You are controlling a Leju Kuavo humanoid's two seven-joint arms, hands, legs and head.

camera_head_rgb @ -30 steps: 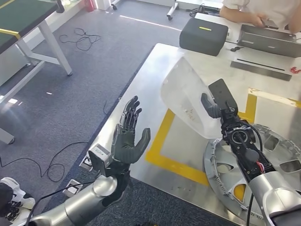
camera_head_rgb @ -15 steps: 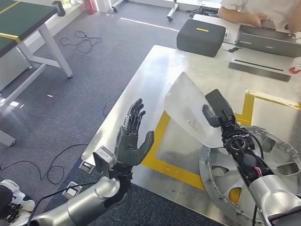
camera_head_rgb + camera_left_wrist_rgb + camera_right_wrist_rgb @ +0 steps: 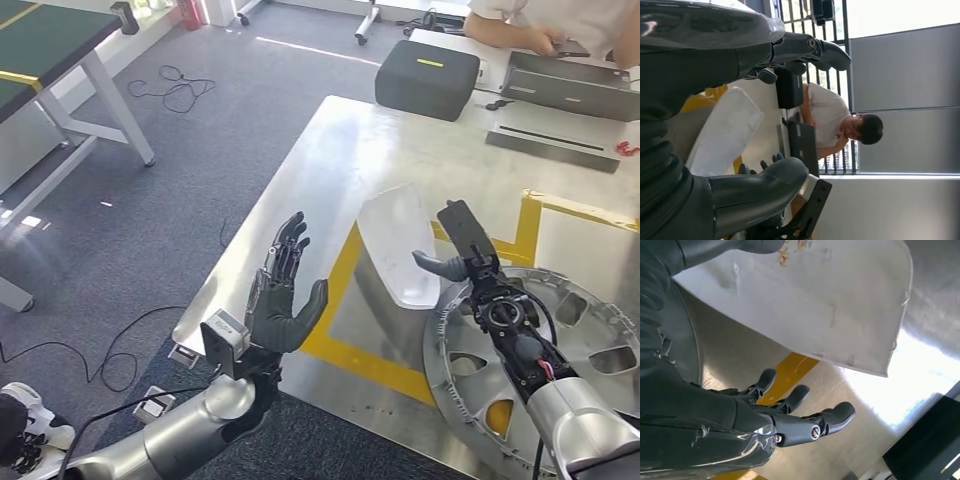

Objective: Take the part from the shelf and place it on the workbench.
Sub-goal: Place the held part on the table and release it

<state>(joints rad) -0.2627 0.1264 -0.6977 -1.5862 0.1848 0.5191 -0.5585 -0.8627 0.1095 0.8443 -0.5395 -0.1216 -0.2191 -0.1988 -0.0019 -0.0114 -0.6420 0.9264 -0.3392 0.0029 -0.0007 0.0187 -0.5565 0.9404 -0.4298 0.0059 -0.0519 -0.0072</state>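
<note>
From the head view, the translucent white curved plastic part sits on the shiny metal workbench, across the far left corner of the yellow taped rectangle, with the silver spoked wheel cover just beside it at about four o'clock. The right hand is beside the part's near edge, its thumb stretched toward the part; I cannot tell from here whether they touch. The left hand is raised off the bench's seven o'clock corner, palm sideways, fingers spread, holding nothing. A black case lies at the far edge, near a seated person in white. From the left wrist view, the left hand gapes wide, with the part visible beyond. From the right wrist view, the right hand's fingers are stretched apart, clear of the part.
</note>
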